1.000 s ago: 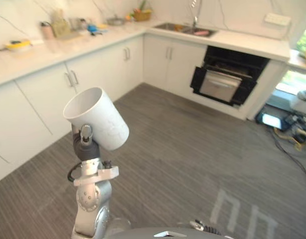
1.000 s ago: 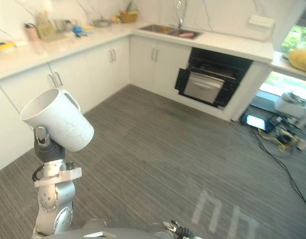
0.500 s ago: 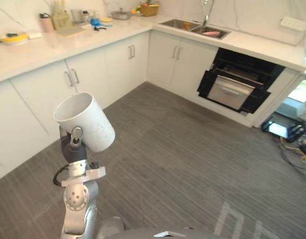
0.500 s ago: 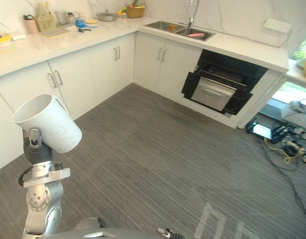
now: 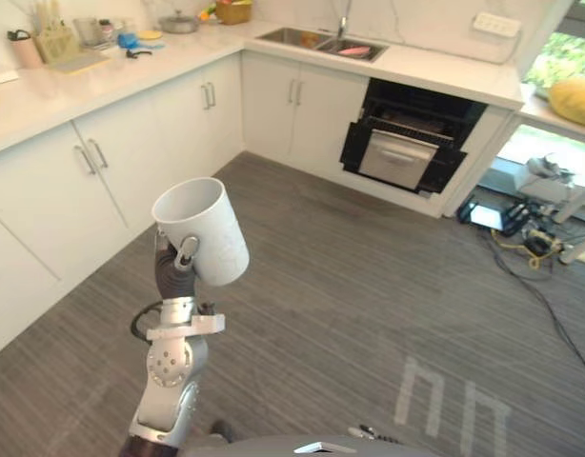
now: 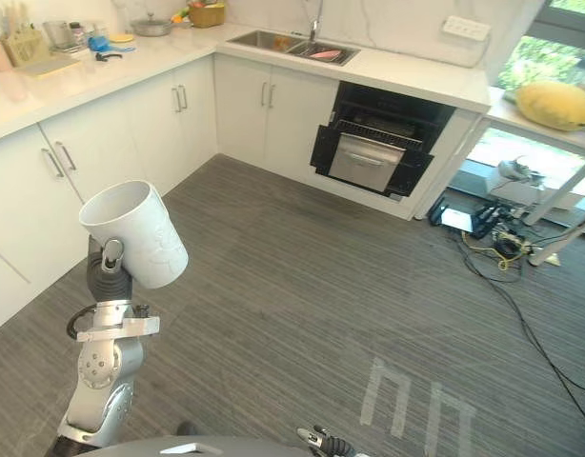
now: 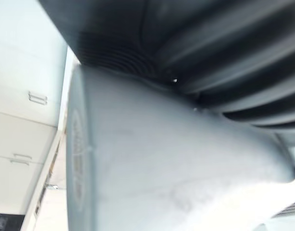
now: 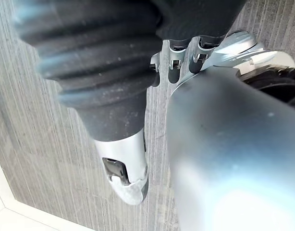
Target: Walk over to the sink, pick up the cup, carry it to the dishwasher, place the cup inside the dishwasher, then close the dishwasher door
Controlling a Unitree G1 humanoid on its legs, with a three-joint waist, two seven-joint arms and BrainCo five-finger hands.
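We're seeing the left arm [image 5: 169, 381] showing silver-grey rounded casings, a round joint cap dotted with small screws, and a flat silver bracket clamping the wrist. The left hand [image 5: 185, 253] is wearing a dark ribbed cover, with a silver thumb. The right hand [image 8: 122, 168] is showing the same build: dark ribbed cover, silver fingers [image 8: 175, 60] ending in dark tips.

Bright daylight pours in through the window [image 6: 531, 57] at the far right. The white countertop [image 5: 54, 90] on the left glares pale, and the open dishwasher [image 5: 407, 143] is dark inside.
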